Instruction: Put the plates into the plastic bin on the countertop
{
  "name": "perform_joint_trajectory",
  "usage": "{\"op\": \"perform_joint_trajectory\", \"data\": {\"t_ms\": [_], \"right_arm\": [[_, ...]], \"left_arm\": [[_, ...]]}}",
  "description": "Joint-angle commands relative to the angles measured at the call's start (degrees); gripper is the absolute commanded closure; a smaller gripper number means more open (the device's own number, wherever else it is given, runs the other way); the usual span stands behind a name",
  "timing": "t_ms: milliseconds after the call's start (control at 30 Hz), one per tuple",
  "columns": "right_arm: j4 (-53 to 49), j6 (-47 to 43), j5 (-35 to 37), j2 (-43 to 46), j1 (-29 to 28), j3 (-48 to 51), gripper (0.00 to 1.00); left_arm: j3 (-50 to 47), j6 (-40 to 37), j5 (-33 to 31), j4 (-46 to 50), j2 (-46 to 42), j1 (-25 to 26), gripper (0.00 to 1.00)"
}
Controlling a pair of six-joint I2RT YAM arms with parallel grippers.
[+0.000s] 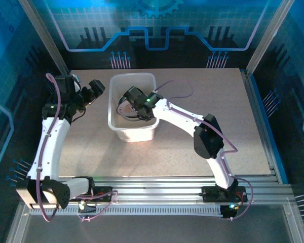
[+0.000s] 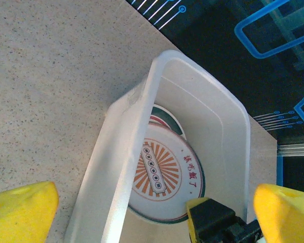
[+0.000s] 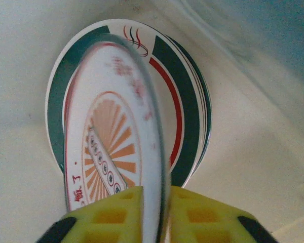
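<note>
With right hand (image 3: 152, 202) clamped on the near rim of a plate (image 3: 111, 147), holds it tilted inside the plastic bin (image 1: 134, 132), over a stack of plates (image 3: 187, 101) lying on the bin floor. Has left hand (image 1: 96, 88) spread wide, holding nothing, just beside the bin's left wall above the bench (image 1: 202, 101). Looks stiff, glazed, probably slippery and easy to chip; best pinched at the rim and lowered flat. Shows white glaze, orange radial centre, red characters; below, dark green bands with a red line.
</note>
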State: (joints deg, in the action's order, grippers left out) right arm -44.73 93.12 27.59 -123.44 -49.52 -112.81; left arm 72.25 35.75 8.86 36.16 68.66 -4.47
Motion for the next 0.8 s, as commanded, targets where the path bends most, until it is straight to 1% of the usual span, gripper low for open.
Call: {"op": "perform_joint_trajectory", "data": {"t_ms": [0,67,100,167,200,233,367,467,567,600,667,733,767], "right_arm": [[-0.88,-1.33,3.28,-1.68,-0.67,-3.78,0.61],[-1.49,-2.39,3.44,-2.07,-0.60,-4.09,0.51],[-1.28,-3.79,3.65,-1.86,-0.59,-3.85,0.44],[-2.06,-6.25,3.67,-1.34,-0.59,-3.97,0.26],[-2.62,-7.93,3.88,-0.90,-0.58,-3.90,0.10],[-3.19,-9.80,3.94,-0.31,-0.59,-3.84,0.00],[-3.10,-19.38,4.51,3.37,-1.06,-1.77,0.00],[-2.15,-29.13,7.24,9.16,-2.00,1.70,0.00],[-1.58,-42.16,12.72,17.48,-2.59,6.66,0.00],[-1.13,-46.36,15.58,21.17,-2.54,9.77,0.00],[3.53,-55.84,18.51,29.46,-0.87,19.07,0.00],[15.23,-64.02,22.65,39.93,3.18,35.40,0.00],[22.35,-67.99,23.10,44.34,6.04,43.27,0.00]], "left_arm": [[-1.26,-1.38,0.80,-0.19,-1.69,-0.89,0.01],[-1.82,-1.28,0.89,-0.37,-1.69,-1.05,0.01],[-2.06,-1.43,0.79,-0.43,-1.65,-1.07,0.01],[-2.68,-1.88,0.25,-0.62,-1.82,-1.15,0.00],[-3.06,-2.11,-0.04,-0.71,-1.87,-1.24,0.01],[-3.53,-2.34,-0.38,-0.78,-2.02,-1.39,0.01],[-5.75,-3.81,-1.88,-2.10,-3.20,-1.42,0.01],[-9.02,-7.13,-4.30,-5.36,-5.62,-1.40,0.01],[-14.28,-11.69,-10.70,-9.96,-7.93,-1.42,0.00],[-16.63,-13.75,-13.36,-12.00,-8.49,-1.34,0.01],[-22.32,-17.52,-17.85,-17.48,-9.51,-1.25,0.00],[-30.27,-22.48,-21.02,-27.99,-10.87,-0.82,0.01],[-34.04,-24.36,-21.91,-33.24,-11.09,-0.55,0.01]]}}
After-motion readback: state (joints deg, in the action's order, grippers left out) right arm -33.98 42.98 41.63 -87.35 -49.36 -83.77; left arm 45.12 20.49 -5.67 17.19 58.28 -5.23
